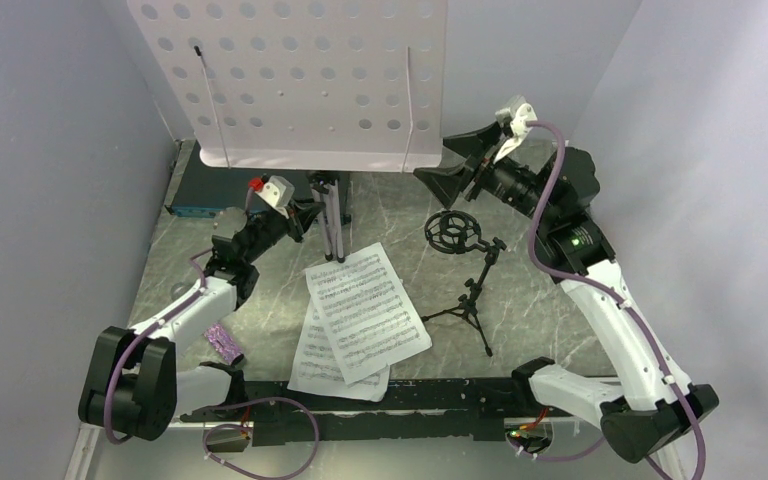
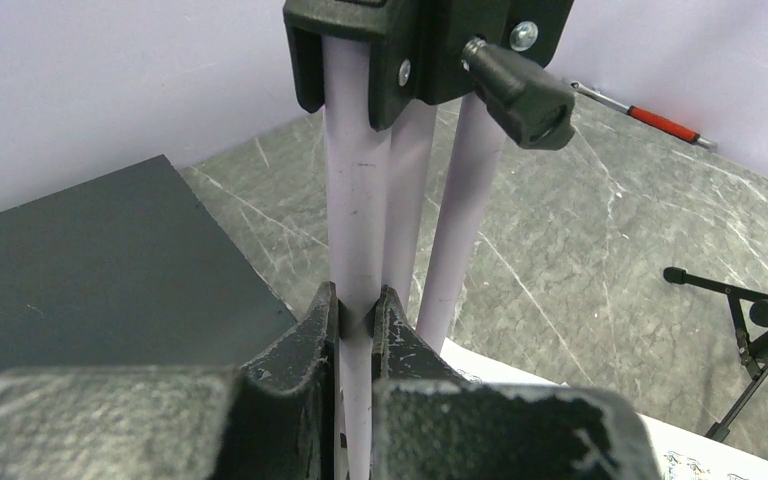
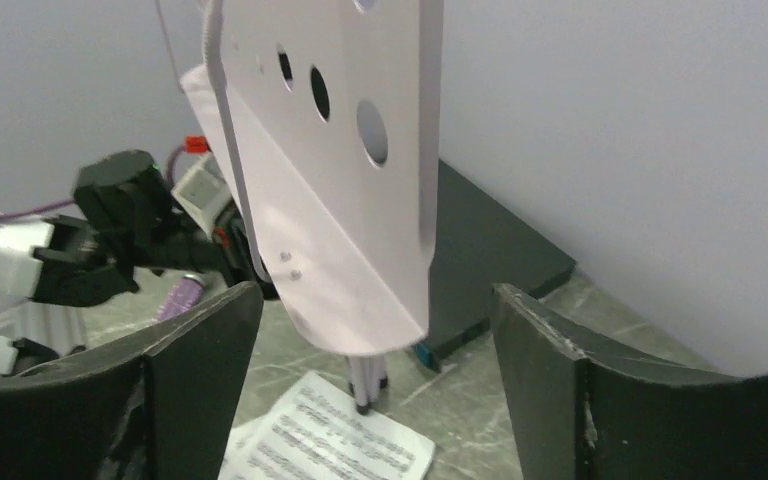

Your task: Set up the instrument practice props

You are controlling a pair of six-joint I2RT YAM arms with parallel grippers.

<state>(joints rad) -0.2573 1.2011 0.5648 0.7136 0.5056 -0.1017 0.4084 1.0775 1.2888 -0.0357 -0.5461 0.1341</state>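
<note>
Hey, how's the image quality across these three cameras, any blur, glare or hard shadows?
Top external: even, soft light, sharp throughout, no hard shadows. Left wrist: the music stand leg is crisp, the near fingers slightly soft. Right wrist: the left arm behind looks blurred; no glare anywhere.

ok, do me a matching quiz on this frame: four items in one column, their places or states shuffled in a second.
Column one:
1. music stand
2. sheet-music pages
3. microphone
4. right gripper

Column two:
A. open, by the lower right corner of the perforated desk
B. lying on the table, left of the pages
C. one leg clamped in the left gripper
D. overlapping, flat on the table in the middle

Pairs: 1-C, 2-D, 3-B, 4-A
</note>
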